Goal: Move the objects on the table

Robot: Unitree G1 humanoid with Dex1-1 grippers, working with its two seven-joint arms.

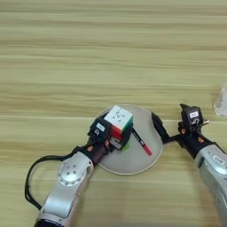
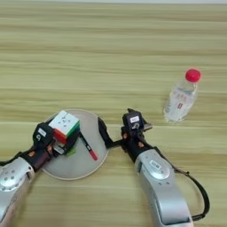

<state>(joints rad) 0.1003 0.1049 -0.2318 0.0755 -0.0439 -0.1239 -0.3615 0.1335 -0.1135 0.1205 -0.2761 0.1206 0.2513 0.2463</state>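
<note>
Table (image 1: 111, 53): pale wood, fills the frame; bare across the upper half except for the bottle at the right.
Plate (image 1: 137, 162): round grey disc, lower centre in the left eye view, lower left in the right eye view.
Cube (image 1: 118, 118): on the plate's upper left part, white face up, tilted slightly; it sits against the left gripper.
Green block (image 1: 126, 144): only a sliver shows under the cube's lower right edge, on the plate.
Pen (image 1: 142, 142): lies on the plate just right of the cube, slanting down to the right, red end lowest.
Bottle (image 2: 181, 99): standing well right of the plate, red cap up; only its edge shows at the right border of the left eye view.
Left gripper (image 1: 116, 135): at the plate's left side, fingers closed against the cube's lower left.
Right gripper (image 1: 170, 126): at the plate's right rim, fingers spread wide and holding nothing, one finger lying over the rim.
Risk, cube: the left fingers are closed beside it, not around it, so a nudge could push the cube into the pen or block.
Risk, plate: the right finger on the rim could nudge or tip the plate if that arm moves, rolling the pen off.
Risk, block: tucked beneath the cube, it may get dragged along.
</note>
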